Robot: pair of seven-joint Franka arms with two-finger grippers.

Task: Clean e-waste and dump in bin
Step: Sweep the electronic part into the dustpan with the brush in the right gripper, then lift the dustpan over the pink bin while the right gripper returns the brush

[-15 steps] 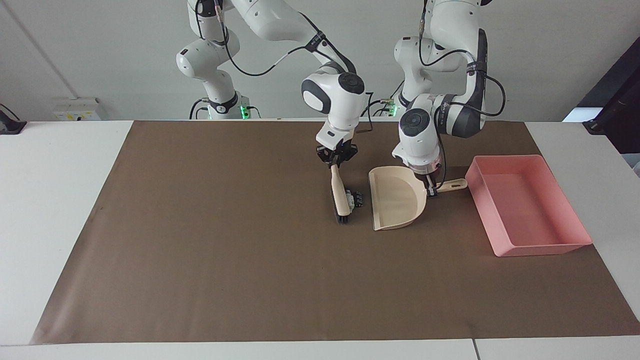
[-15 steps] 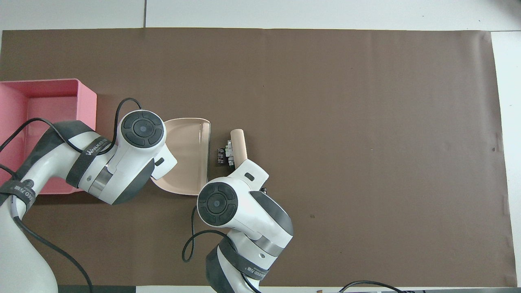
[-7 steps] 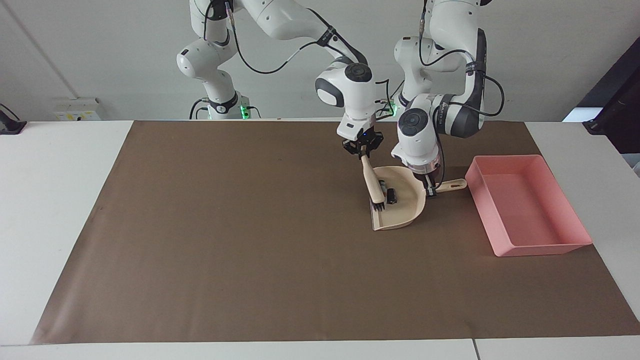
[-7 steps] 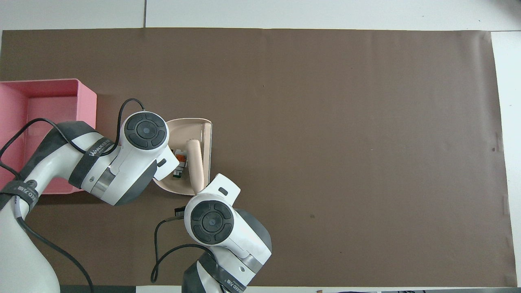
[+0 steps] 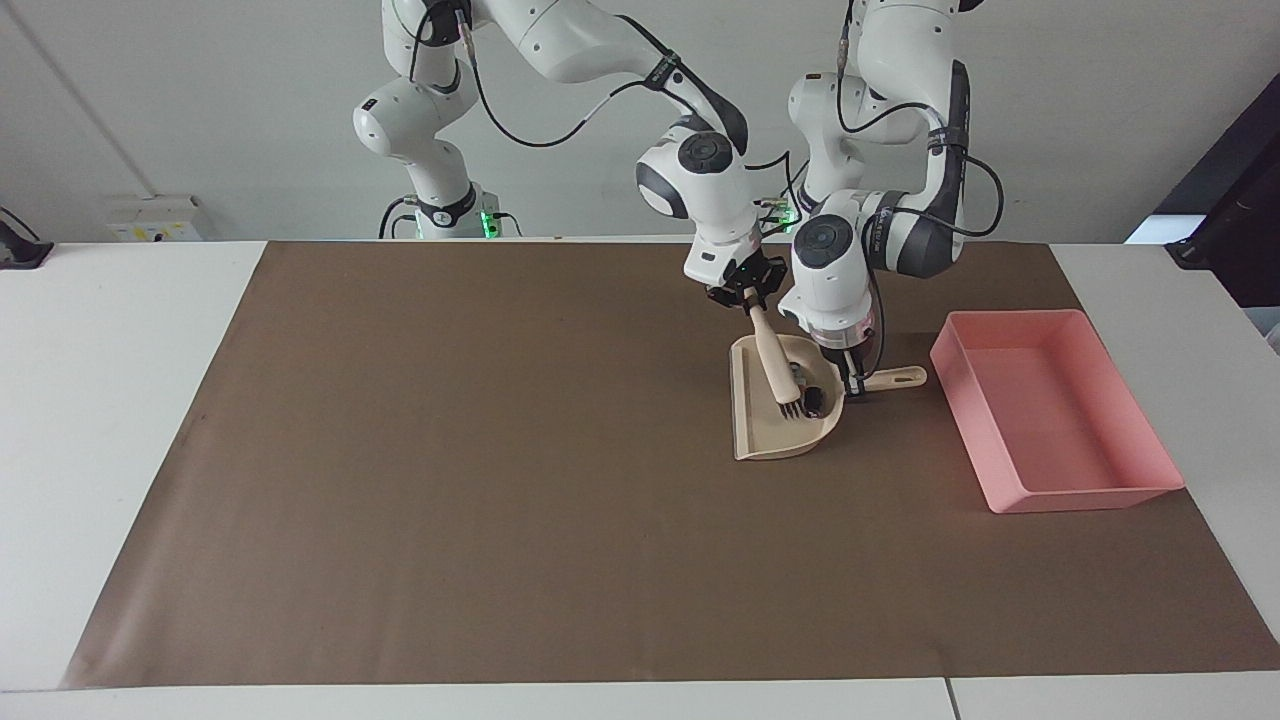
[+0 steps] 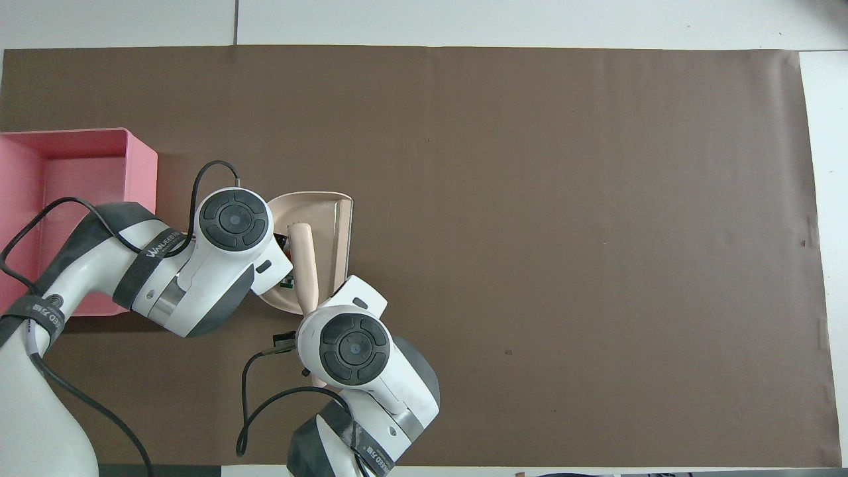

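The e-waste (image 5: 812, 398) lies inside the beige dustpan (image 5: 765, 435), by its back wall; a dark piece and a pale piece show. In the overhead view bits of the e-waste (image 6: 287, 283) peek out beside the left wrist. My right gripper (image 5: 750, 300) is shut on the handle of a beige brush (image 5: 772, 355), whose bristles reach down into the pan beside the pieces. My left gripper (image 5: 851, 384) is shut on the dustpan's handle (image 5: 897, 377). The pan's open edge looks slightly raised. The pink bin (image 5: 1085, 495) stands beside the dustpan, toward the left arm's end.
A brown mat (image 5: 450, 500) covers the table's middle. The bin (image 6: 142, 172) also shows in the overhead view, partly under the left arm. The dustpan (image 6: 331, 215) and brush (image 6: 303, 255) show there between the two wrists.
The right gripper swept the brush from the mat into the dustpan, pushing the e-waste in and back toward its rear wall. The left gripper tipped the pan's open edge up a little.
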